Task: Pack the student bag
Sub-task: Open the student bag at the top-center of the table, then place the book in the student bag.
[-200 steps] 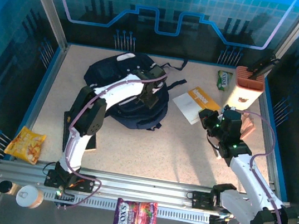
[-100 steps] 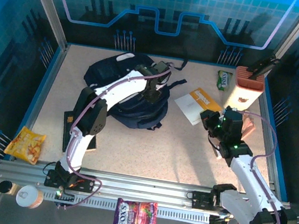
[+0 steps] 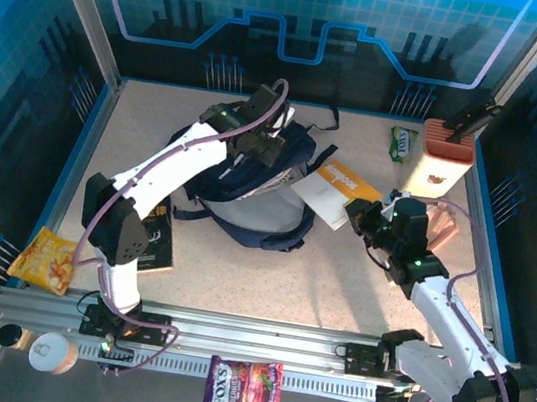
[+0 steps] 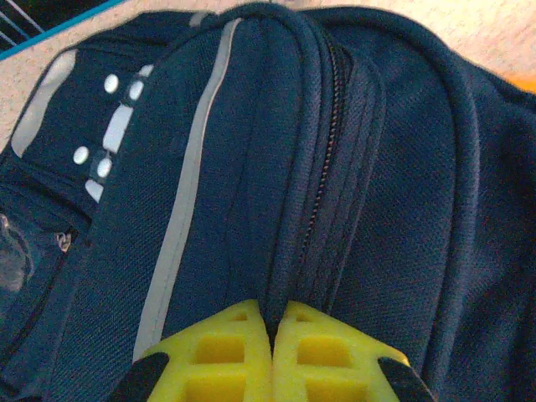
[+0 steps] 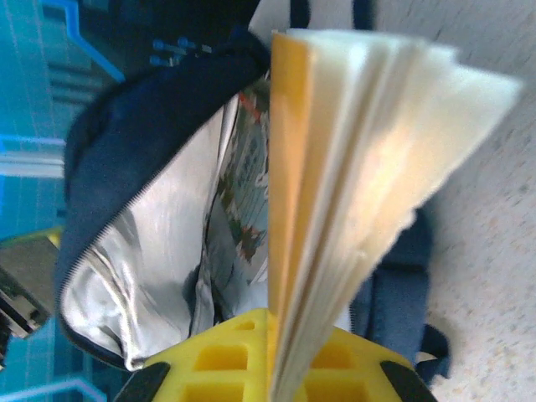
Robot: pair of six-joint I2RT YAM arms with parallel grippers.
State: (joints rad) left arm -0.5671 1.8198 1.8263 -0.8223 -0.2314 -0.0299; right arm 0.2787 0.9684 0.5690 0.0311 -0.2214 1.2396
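Fabric beside the zip of the bag [image 4: 218,167] is pinched btwn the closed fingers of the left end effector [image 4: 272,322], apparently so the top is raised and the mouth is held agape. The bag is found at centre-back of the desk [image 3: 336,292]. A yellow-covered notebook [image 5: 335,151] is clamped in the right end effector [image 5: 270,335] just beside the opening, prob. for insertion. Inside, silver lining [image 5: 134,285] and a printed item [image 5: 247,184] are seen; its identity can't be told.

The student bag [image 3: 286,161], a dark navy backpack with a pale grey stripe and buckle patches, sits far-centre on the table [image 3: 337,282]. Its top is raised and its mouth gapes rightward, showing silvery lining [image 5: 138,268].
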